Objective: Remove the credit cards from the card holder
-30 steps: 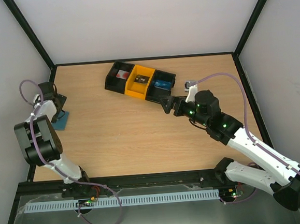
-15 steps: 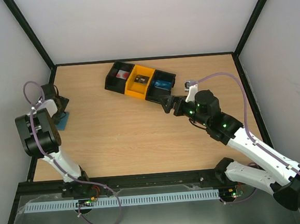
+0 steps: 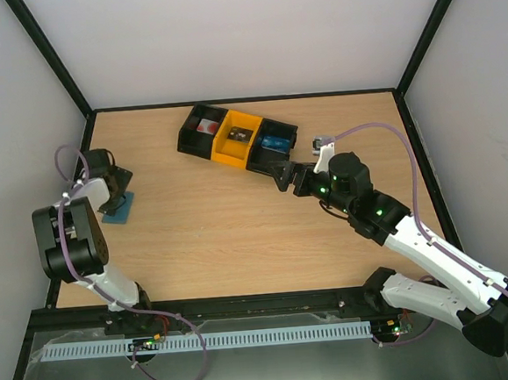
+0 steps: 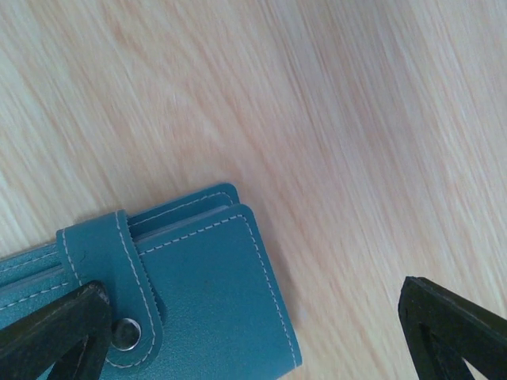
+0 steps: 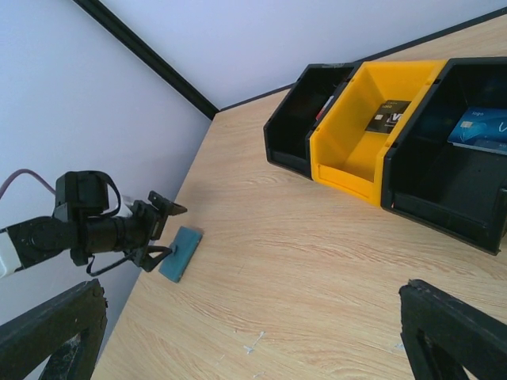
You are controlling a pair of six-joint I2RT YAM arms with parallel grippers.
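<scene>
the wooden table (image 3: 240,235) carries two arms. the right arm has not moved in the last second; its right gripper (image 3: 281,179) hangs just beside the near end of the tray (image 3: 234,156), jaws spread wide and empty, as its own wrist view shows.

the left arm is the one that has changed. over that second its wrist has swung away from the left wall, toward the table's middle and the near edge, and the left gripper (image 3: 116,188) now sits right at the card holder (image 3: 119,209). the holder has slid with it, a little rightward and nearer, so it looks nudged rather than lifted. it lies flat on the wood near the left edge, well apart from the tray.

the left wrist view shows the left jaws wide open, with one finger (image 4: 55,332) over the holder's strap and the other out over bare wood. nothing is gripped.

the tray's row of black and yellow bins holds a blue card (image 5: 479,131) and a dark card (image 5: 388,116).

smallest of all, the strap tab (image 4: 111,269) wraps over the holder's edge, and its snap (image 4: 124,332) looks fastened. judged from this, the holder is closed, and the shift only repositioned it; opening the tab comes before any card can be drawn.
</scene>
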